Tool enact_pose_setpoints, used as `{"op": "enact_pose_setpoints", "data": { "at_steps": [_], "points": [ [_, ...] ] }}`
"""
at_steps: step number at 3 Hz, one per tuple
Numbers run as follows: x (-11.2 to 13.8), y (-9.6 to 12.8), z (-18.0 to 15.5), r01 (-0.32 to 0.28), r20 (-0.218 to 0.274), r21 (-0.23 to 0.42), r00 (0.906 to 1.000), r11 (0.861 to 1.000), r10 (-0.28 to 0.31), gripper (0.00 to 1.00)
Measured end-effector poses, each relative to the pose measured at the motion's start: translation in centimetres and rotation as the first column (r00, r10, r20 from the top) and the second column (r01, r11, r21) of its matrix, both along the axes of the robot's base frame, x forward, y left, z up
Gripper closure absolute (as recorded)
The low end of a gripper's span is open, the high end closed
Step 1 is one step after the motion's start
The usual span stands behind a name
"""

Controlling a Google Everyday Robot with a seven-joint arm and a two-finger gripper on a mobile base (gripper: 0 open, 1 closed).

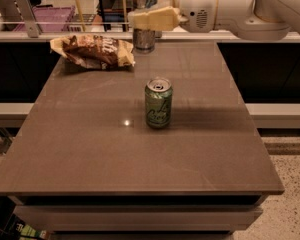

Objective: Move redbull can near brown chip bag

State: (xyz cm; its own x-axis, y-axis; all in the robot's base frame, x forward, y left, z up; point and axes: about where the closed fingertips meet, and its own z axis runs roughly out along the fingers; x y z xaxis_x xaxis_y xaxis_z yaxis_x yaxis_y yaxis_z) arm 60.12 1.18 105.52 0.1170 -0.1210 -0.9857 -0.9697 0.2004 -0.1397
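The redbull can [144,38], slim and silver with blue markings, is at the table's far edge, just right of the brown chip bag [92,51]. The bag lies wrinkled at the back left of the table. My gripper [140,20] reaches in from the right and is shut around the can's middle. One cream finger [155,19] crosses the front of the can and hides its mid part. The can looks held well above the tabletop.
A green can [158,103] with script lettering stands upright near the middle of the brown table [140,159]. Behind the table runs a counter with a rail and a purple rack [55,19]. My white arm [225,9] spans the upper right.
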Motion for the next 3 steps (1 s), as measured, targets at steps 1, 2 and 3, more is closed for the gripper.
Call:
{"op": "enact_pose_setpoints", "data": {
  "at_steps": [1,2,3],
  "points": [
    [2.4,-2.3,0.1,0.049,-0.039,0.005,0.998,0.999,-0.049,1.0],
    [4.7,-3.8,-0.4,0.113,-0.051,-0.021,0.9922,0.993,-0.114,1.0],
    [6.8,-4.8,-1.2,0.189,-0.025,-0.052,0.9813,0.981,-0.191,1.0]
  ]
}}
